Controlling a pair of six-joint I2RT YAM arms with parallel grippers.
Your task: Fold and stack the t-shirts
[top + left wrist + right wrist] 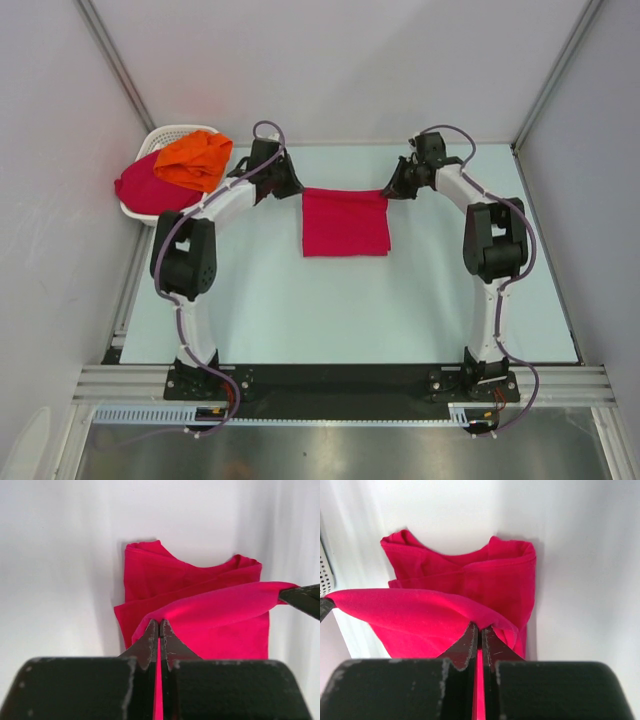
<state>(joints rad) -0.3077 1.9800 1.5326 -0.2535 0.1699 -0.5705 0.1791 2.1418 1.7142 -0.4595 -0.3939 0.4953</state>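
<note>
A crimson-pink t-shirt (345, 222) lies partly folded at the table's far middle, its far edge lifted and stretched between both grippers. My left gripper (294, 188) is shut on the shirt's far left corner; in the left wrist view the left gripper (159, 624) pinches the raised fold of the t-shirt (200, 610). My right gripper (392, 190) is shut on the far right corner; in the right wrist view the right gripper (480, 628) clamps the t-shirt (460, 595). An orange t-shirt (192, 158) and another crimson-pink one (140, 190) sit in the basket.
The white slotted basket (155, 138) stands at the far left corner, against the left wall. Grey walls close in the table on the left, back and right. A black strip (340, 378) runs along the near edge between the arm bases.
</note>
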